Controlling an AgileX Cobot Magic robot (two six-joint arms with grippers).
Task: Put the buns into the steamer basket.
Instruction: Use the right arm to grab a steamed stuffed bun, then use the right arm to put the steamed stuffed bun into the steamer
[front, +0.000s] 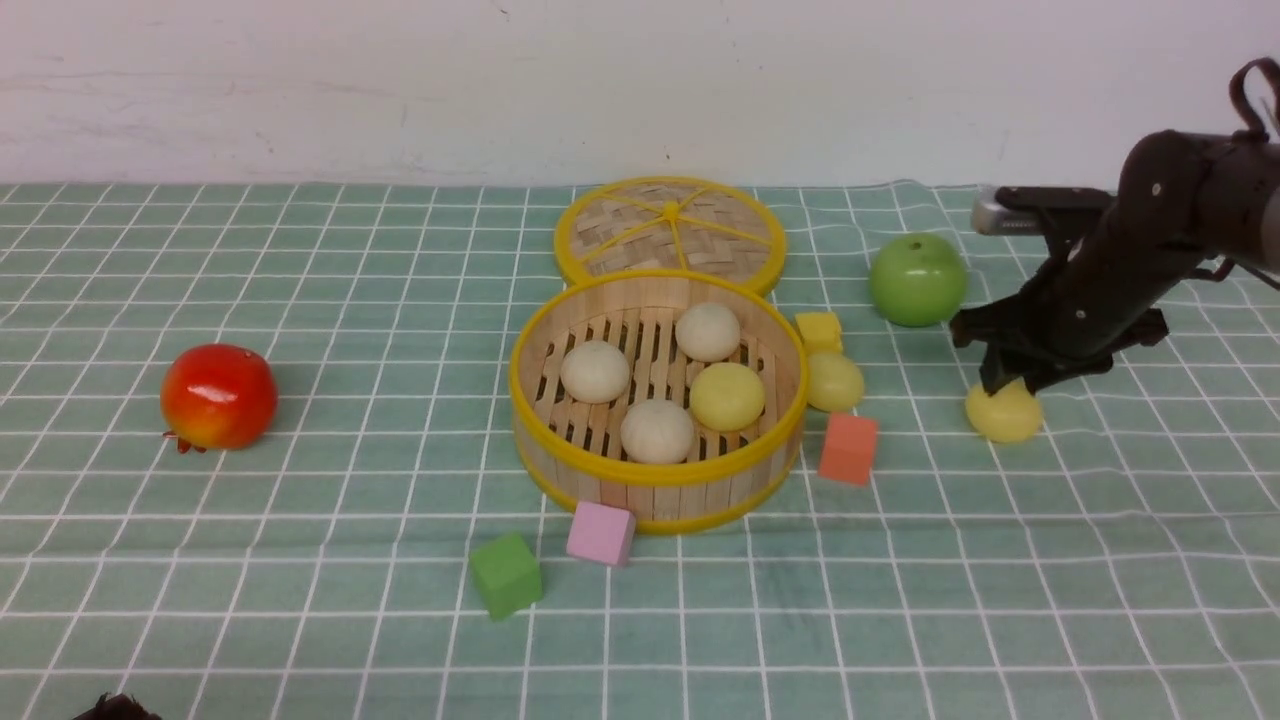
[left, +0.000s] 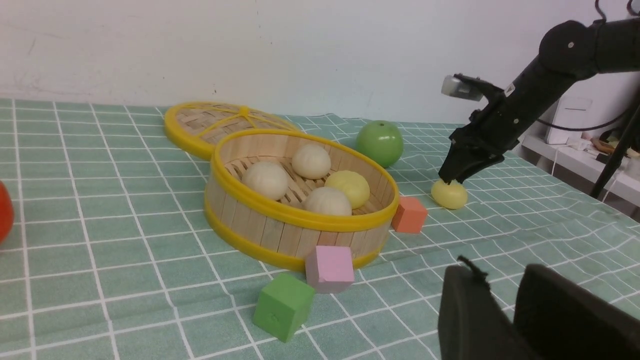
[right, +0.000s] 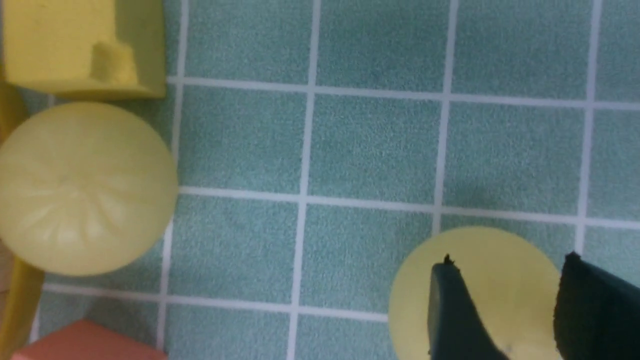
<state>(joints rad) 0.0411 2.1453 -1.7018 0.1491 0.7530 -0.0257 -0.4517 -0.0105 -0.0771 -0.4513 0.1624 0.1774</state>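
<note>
The basket (front: 690, 495) is the widest thing here. It sits well off to the left of the right gripper (front: 1005, 385), with its lid (front: 670, 235) flat on the cloth (front: 300, 250) beyond it. Four buns (front: 657, 431) already lie on its slatted floor, three pale and one yellow, with room left among them. The apple (front: 917, 280) stands just beyond the gripper and a little to its left, clear of it.

Directly under the gripper a yellow bun (front: 1005, 418) rests on the cloth. The fingers (right: 450, 310) stand over its crown, one on each side, touching it. We cannot tell whether they are pinching it or only set upon it.

The loose bun (front: 835, 382) lies between the gripper and the basket, just beside the basket wall. A yellow cube (front: 819, 330) sits just beyond it and an orange cube (front: 848, 448) on its near side.

The left gripper (left: 505, 280) hangs far to the left and nearer us, fingers parted with nothing between them.

We judge this to be the fifth pick. The dome is smooth and could squirt out, so the next move calls for a firm close low on its sides. Then we need a straight lift high enough to clear the rim, a carry leftward over the loose bun, and a release above a bare patch of slats.
</note>
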